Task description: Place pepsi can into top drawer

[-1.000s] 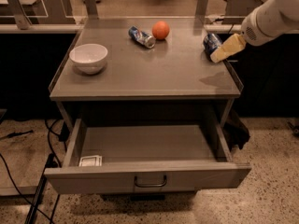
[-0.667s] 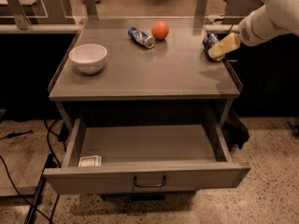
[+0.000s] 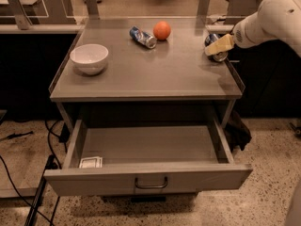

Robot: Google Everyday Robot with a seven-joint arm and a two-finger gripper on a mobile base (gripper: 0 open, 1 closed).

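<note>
Bottom of the frame: wide, shallow grey metal top drawer (image 3: 146,145), pulled fully out, bare apart from a small white packet (image 3: 91,162) in its lower-left corner, unchanged over the last second. Above it, the flat grey metal counter (image 3: 155,74), with a white ceramic bowl (image 3: 89,58) at left, then farther back a slimmer blue-white can (image 3: 142,36) on its side, just beside a round orange (image 3: 162,30); all placed as before. Upper right, at the counter's right edge: stout dark-blue pepsi can (image 3: 217,56), in the same spot as a second ago, not yet lifted. Only real change here: pale-tipped gripper (image 3: 216,46) on the white arm, a second ago just right of the can, now slid left to lie across it. Cannot tell whether clamped on it or loose. Reads as the reach or the grasp; lift and carry down to the drawer still ahead.
</note>
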